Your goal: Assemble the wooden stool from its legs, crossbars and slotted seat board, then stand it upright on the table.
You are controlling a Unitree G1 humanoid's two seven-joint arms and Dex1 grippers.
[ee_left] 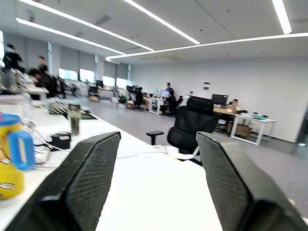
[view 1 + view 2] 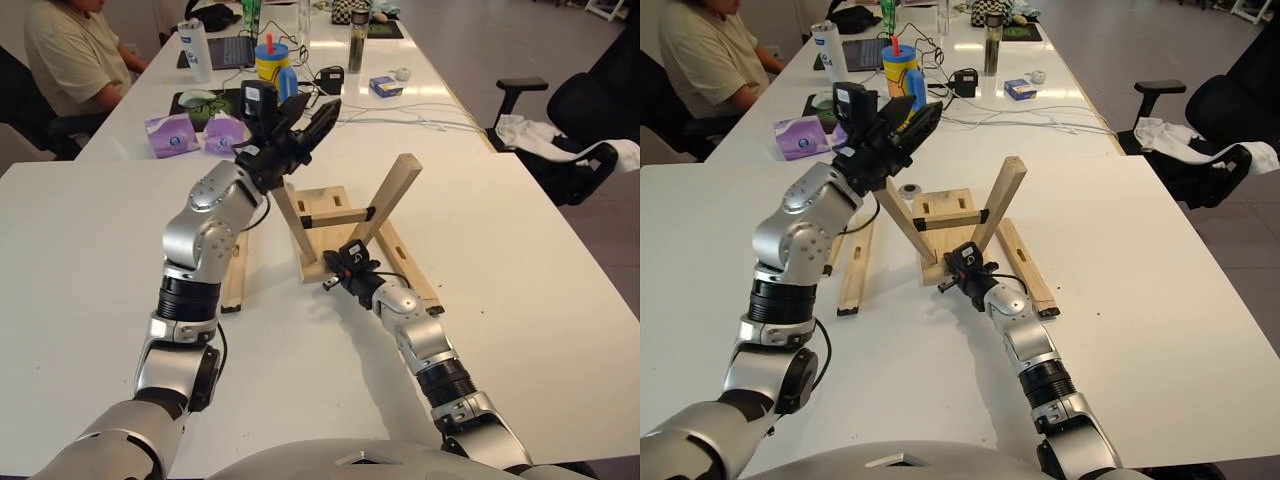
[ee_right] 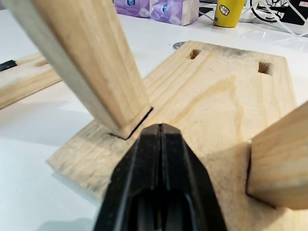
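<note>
Seat board (image 3: 231, 96) flat, two legs (image 2: 395, 190) slotted in, right tool (image 3: 160, 130) pressed together over it, left tool (image 1: 159, 139) spread

Raw matt wood seat board (image 3: 231, 96), glossy tbl (image 2: 100, 250)

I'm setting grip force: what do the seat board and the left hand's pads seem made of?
Seat board: pale unfinished wood, probably pine; visible grain, matte, no varnish sheen. Pads of the left hand: black, likely rubber or foam; fine dimpled texture shows.
</note>
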